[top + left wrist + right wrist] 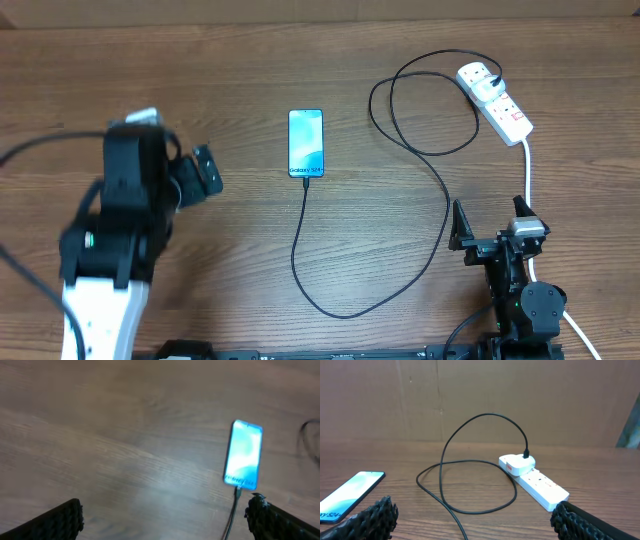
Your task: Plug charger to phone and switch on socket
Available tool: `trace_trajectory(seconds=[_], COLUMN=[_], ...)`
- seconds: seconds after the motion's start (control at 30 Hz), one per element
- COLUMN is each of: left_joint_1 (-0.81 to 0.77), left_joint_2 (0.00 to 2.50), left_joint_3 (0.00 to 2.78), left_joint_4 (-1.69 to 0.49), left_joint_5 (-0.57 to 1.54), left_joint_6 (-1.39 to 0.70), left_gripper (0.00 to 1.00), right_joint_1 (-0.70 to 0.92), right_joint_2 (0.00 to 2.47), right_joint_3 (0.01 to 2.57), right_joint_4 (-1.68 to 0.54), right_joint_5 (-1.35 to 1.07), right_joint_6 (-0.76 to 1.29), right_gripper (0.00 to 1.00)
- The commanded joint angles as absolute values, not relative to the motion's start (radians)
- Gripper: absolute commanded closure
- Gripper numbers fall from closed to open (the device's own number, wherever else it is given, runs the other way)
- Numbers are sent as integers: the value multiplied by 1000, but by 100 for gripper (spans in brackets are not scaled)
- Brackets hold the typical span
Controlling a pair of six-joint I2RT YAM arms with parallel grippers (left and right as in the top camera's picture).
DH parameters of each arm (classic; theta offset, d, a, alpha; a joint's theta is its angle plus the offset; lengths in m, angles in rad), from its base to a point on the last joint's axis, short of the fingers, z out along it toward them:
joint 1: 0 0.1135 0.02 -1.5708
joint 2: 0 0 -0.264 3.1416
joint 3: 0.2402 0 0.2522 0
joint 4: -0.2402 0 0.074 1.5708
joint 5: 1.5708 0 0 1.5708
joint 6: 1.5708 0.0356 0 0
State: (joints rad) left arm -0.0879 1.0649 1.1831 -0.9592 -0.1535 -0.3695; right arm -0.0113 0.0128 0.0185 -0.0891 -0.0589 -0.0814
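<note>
We see both arms hanging clear of the work. The left gripper [164, 512] has its jaws spread wide and holds nothing, and the right gripper [472, 510] is spread just as wide and is also empty.

The phone [306, 143] lies flat on the wooden table [200, 60], ahead of the left gripper and off to its right, well apart from the fingers. Its screen glows blue. The charger [233, 510] runs from the phone's near edge back toward that gripper, and its tip looks seated in the port, which we judge to be why the screen is lit.

From the right gripper, the socket [535, 482] lies ahead and slightly right, well out of reach of the fingers. The white plug [526, 454] stands in its far end beside a red switch [509, 465]. The cable's slack loops loosely ahead and to the left of this gripper, so nothing pulls on the phone. The thick white cord [527, 170] trails back beside the right arm.

We cannot tell the switch's position. We judge the plugging done and the switch a matter for the right arm.
</note>
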Motion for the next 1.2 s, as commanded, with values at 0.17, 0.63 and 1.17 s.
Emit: trace_trajectory(seconds=[0.17,0.63,1.17], left_joint_1=[-77,-77,-74], left_joint_2=[778,301,3], left_joint_3=[847,416,72], left_joint_4=[-698,-402,-16], left_joint_5=[-101,-46,120], left_joint_6=[-380,-257,-44], left_gripper=[0,0,1], right_joint_1=[-7,-7,-7], right_joint_2=[3,3,3], right_joint_3=[8,8,8], right_joint_4=[-83,-83,-83], right_joint_5=[-46,-46,-45], right_joint_6=[-75,-75,-75], right_gripper=[0,0,0])
